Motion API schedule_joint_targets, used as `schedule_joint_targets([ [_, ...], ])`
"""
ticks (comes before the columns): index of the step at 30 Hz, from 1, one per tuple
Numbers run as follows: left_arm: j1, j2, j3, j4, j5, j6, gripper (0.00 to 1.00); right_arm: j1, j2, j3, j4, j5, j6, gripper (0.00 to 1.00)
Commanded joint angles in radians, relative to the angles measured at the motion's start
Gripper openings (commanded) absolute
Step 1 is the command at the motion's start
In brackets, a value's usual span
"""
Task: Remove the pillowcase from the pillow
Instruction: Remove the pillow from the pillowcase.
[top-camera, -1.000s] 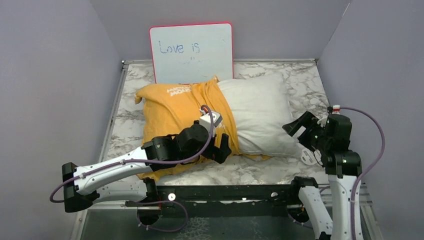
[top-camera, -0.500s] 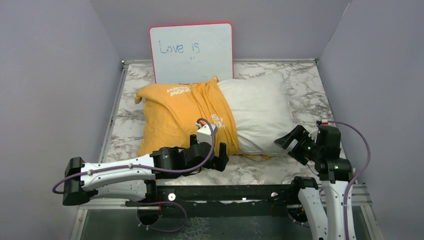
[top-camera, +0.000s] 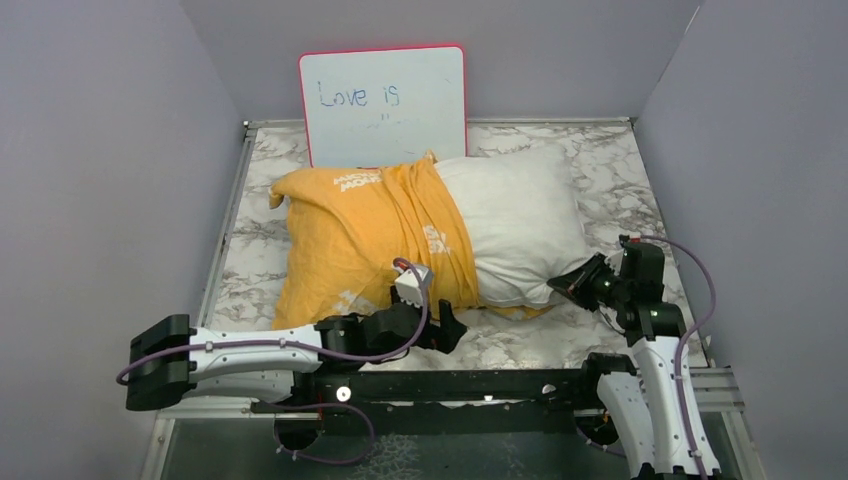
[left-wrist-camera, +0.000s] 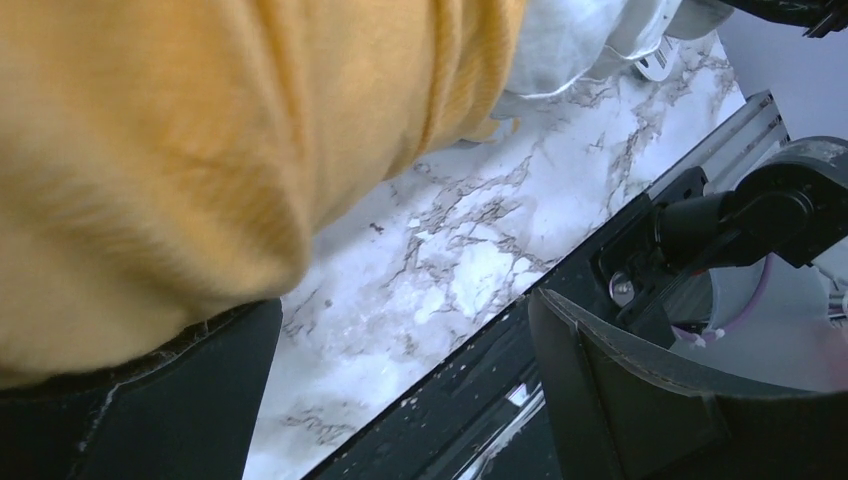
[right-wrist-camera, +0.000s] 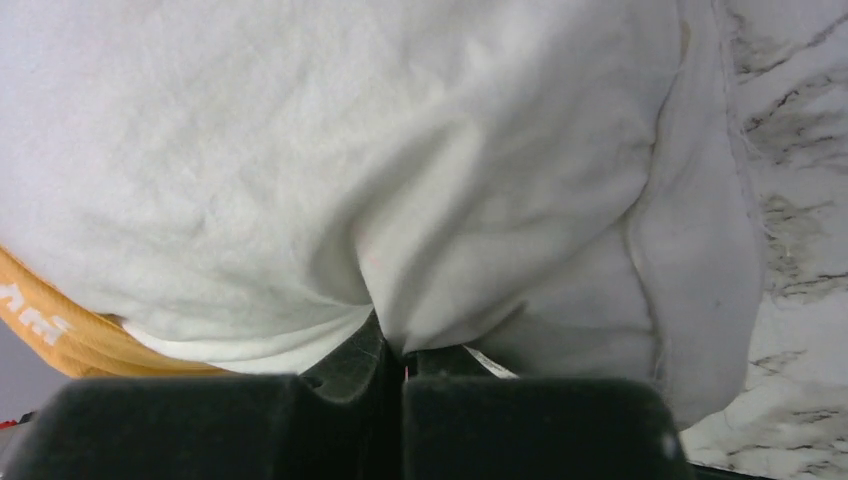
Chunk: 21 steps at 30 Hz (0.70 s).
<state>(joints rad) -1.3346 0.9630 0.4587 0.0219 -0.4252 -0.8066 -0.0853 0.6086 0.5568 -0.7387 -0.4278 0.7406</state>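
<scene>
While whiteboard (top-camera: 383, 105) stands behind, pillowcase (top-camera: 350, 235) half covers pillow (top-camera: 515, 225)

"Love is" handwritten on whiteboard (top-camera: 382, 105), white "Mickey Mouse" lettering on pillowcase (top-camera: 360, 235)

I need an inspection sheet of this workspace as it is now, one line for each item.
Surface: marble-patterned table, bare along the near edge.
Job's things: yellow-orange pillowcase covers the left part of the white pillow; right part exposed.
Clutter: pink-framed whiteboard reading "Love is", at the back.
Grippers: left gripper open, at the pillowcase's near edge; right gripper shut on the pillow's near right corner.
Cables: purple cable on each arm, no snag seen.
Surroundings: grey walls on three sides.
</scene>
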Motion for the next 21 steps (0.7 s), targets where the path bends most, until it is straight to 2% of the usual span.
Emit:
schedule_joint_targets([
  [1,-0.001,0.133,0.112,0.114,0.065,0.04,0.95,0.002,-0.002,0.022,0.109,-0.023,0.009,0.0],
  [7,-0.001,0.323,0.172,0.179,0.054,0.012,0.95,0.001,-0.019,0.117,0.054,-0.071,-0.004,0.01],
  [10,-0.001,0.396,0.209,0.208,0.0,-0.014,0.96,0.001,-0.039,0.178,0.008,-0.077,-0.006,0.01],
  [15,0.006,0.486,0.27,0.216,-0.18,-0.024,0.95,0.001,-0.057,0.25,-0.058,-0.095,-0.007,0.01],
  [21,0.047,0.519,0.282,0.267,-0.298,-0.023,0.85,0.002,-0.058,0.309,-0.101,-0.122,-0.008,0.01],
])
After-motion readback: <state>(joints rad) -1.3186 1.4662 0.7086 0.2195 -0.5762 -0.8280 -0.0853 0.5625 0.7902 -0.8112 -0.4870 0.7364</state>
